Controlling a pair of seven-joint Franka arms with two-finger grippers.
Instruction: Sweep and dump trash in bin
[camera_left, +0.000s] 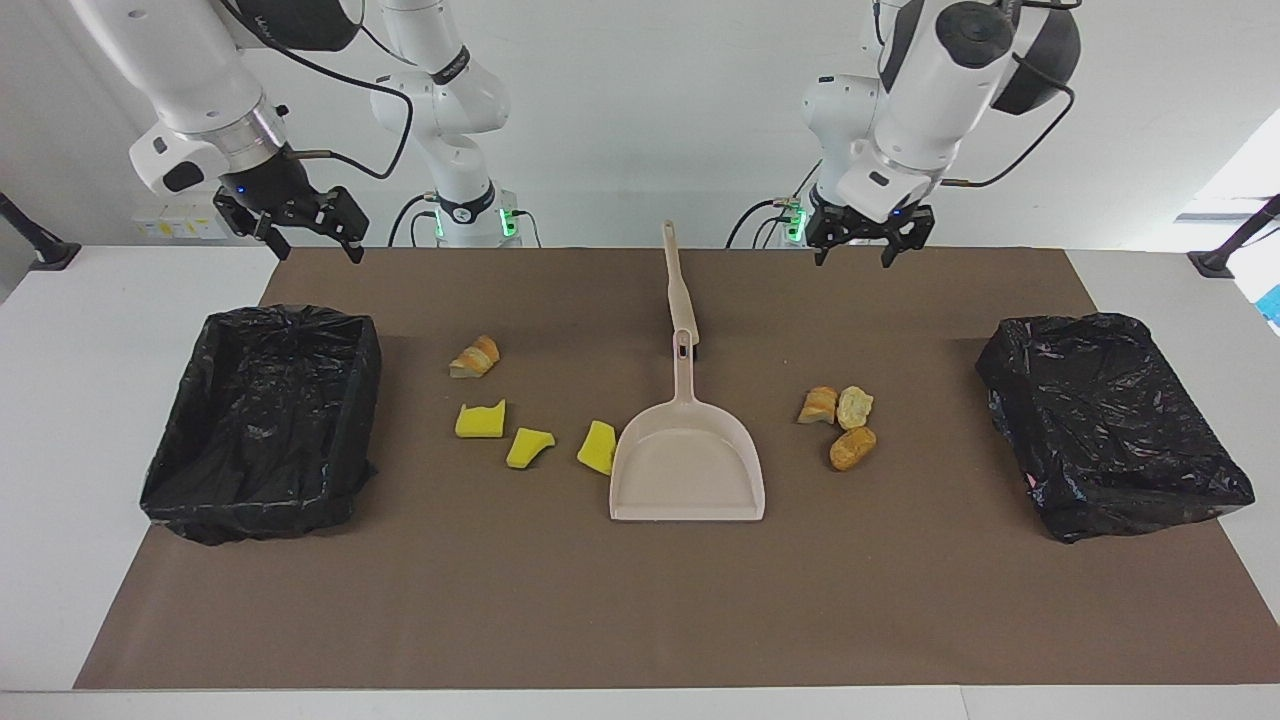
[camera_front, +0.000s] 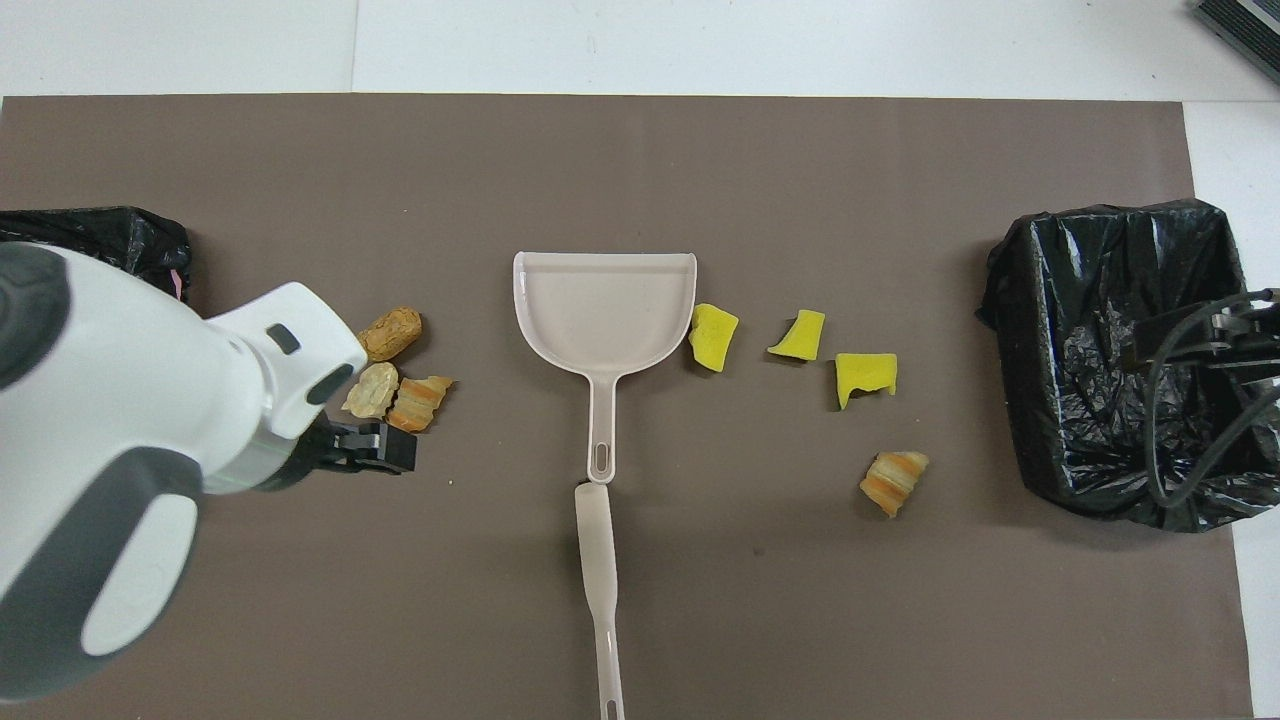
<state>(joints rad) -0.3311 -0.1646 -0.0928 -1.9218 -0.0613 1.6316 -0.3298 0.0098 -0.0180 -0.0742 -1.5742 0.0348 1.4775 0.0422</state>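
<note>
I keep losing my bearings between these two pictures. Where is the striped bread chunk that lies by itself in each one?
Facing view: the lone bread chunk lies left of centre, above the yellow sponge pieces.
Overhead view: the same chunk lies right of centre, below those sponge pieces.
Shared landmark: the dustpan at the middle of the mat; the chunk is on the side where the sponge pieces are.
</note>
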